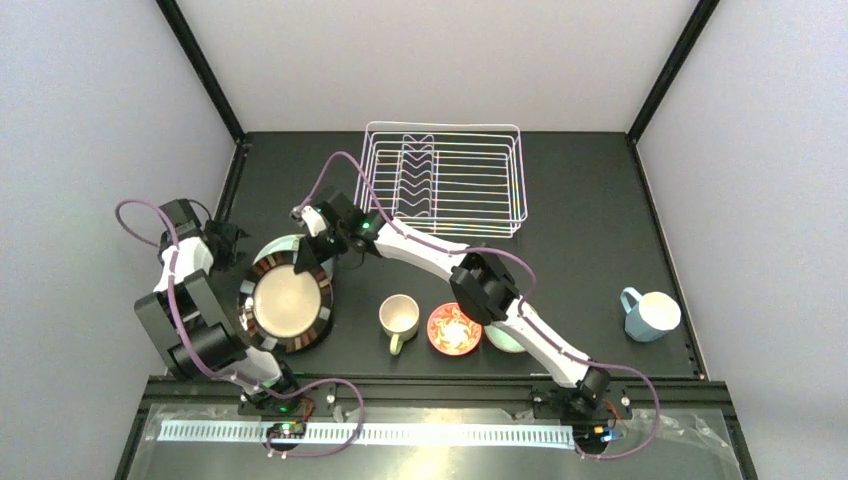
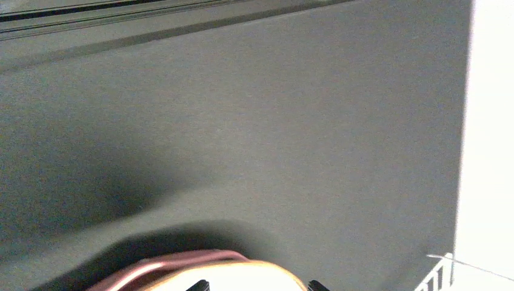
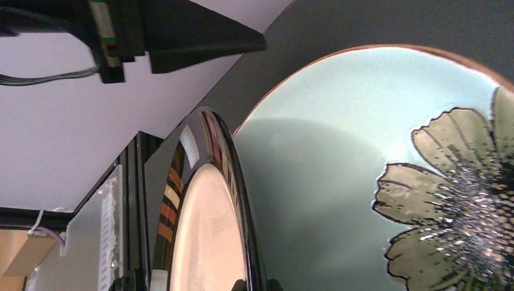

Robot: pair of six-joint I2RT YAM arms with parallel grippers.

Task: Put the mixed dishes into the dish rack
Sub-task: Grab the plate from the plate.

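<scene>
Cream striped plate (image 1: 288,305) near-left, lying over teal flower plate (image 3: 339,182). My R gripper (image 1: 305,262) is clamped on its far rim. L gripper (image 1: 228,243) just beside, jaws wide apart, empty. Dish rack (image 1: 440,126) at back, well apart.

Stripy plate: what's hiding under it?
The teal flower plate lies under the striped plate. Most of it is covered from above; anything beneath that is hidden.

Right arm (image 1: 420,245) between cream mug (image 1: 399,316), dish rack (image 1: 440,126)
</scene>
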